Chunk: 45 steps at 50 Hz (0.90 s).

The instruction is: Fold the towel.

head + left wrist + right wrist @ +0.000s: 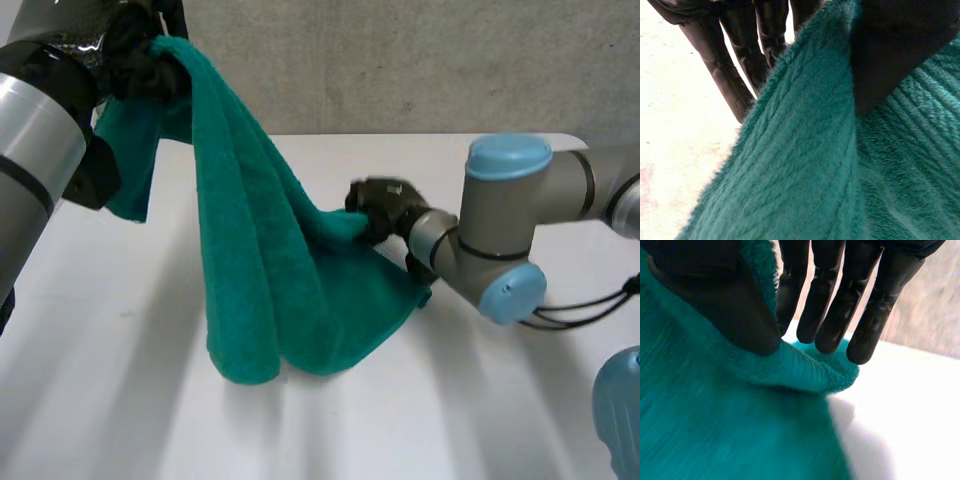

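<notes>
A teal towel (262, 260) hangs in deep folds from my left hand (150, 66), which is raised high at the far left and pinches the towel's upper edge. Its lower folds hang above the white table (120, 400). In the left wrist view the thumb (900, 55) presses the towel (805, 165) against the fingers (730, 75). My right hand (385, 205) is low at mid-table, pinching another edge of the cloth. In the right wrist view its thumb (725, 305) lies on top of the towel (715, 430) and the fingers (840, 300) close in behind the fold.
A grey wall (420, 60) runs behind the table's far edge. The right arm's wrist (505, 230) sits just right of the towel, over the table.
</notes>
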Each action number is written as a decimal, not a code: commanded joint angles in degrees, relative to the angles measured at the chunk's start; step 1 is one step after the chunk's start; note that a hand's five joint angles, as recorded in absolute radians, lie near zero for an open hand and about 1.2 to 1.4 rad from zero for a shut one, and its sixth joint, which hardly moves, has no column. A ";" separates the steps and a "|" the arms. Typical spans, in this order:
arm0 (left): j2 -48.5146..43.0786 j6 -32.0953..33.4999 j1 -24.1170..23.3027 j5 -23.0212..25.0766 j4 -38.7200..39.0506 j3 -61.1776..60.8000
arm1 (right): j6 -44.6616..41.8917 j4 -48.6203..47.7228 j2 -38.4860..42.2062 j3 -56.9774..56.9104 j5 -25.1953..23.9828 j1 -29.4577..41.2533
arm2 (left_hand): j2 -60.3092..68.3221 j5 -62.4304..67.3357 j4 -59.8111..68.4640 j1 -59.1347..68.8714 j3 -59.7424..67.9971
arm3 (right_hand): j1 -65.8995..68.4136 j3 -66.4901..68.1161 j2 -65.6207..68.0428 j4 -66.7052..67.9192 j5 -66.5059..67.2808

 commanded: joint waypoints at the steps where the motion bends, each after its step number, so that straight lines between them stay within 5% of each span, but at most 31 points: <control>1: -6.91 0.15 6.07 2.45 5.92 5.39 | -2.92 -4.34 -7.74 -8.20 4.77 -0.27 | 11.36 15.63 11.59 14.02 11.74 | 24.69 13.02 12.74 12.66 14.80; 8: -14.82 2.95 9.68 5.88 10.41 17.43 | -12.22 -16.03 -21.97 -3.56 8.30 -1.06 | 11.36 15.63 11.59 14.02 11.74 | 24.69 13.02 12.74 12.66 14.80; 16: -15.79 7.26 9.68 6.50 13.58 15.77 | -23.38 -13.86 -29.19 7.85 8.12 -1.24 | 11.36 15.63 11.59 14.02 11.74 | 24.69 13.02 12.74 12.66 14.80; 24: -15.44 8.32 9.68 6.94 12.00 -2.05 | -37.29 -2.34 -30.34 24.65 8.65 -1.94 | 11.36 15.63 11.59 14.02 11.74 | 24.69 13.02 12.74 12.66 14.80; 40: -15.35 23.87 9.24 6.76 5.24 -29.75 | -38.53 4.61 -28.06 41.72 6.80 -1.15 | 4.55 8.83 4.79 7.22 4.94 | 24.69 13.02 12.74 12.66 14.80; 41: -15.35 23.88 9.24 6.76 5.23 -29.75 | -38.35 4.61 -27.89 41.63 6.89 -1.41 | 4.48 8.76 4.72 7.15 4.87 | 11.26 -0.41 -0.69 -0.77 1.37; 43: -14.39 24.40 8.97 6.68 1.56 -29.93 | -37.04 3.30 -28.41 41.37 7.07 -2.03 | -18.10 -13.82 -17.86 -15.44 -17.72 | -17.88 -29.55 -29.82 -29.90 -27.76; 45: -12.73 24.40 8.97 6.67 -0.64 -29.50 | -34.40 0.49 -29.90 41.02 7.15 -2.12 | -23.22 -18.94 -22.98 -20.56 -22.84 | -19.66 -31.33 -31.60 -31.69 -29.55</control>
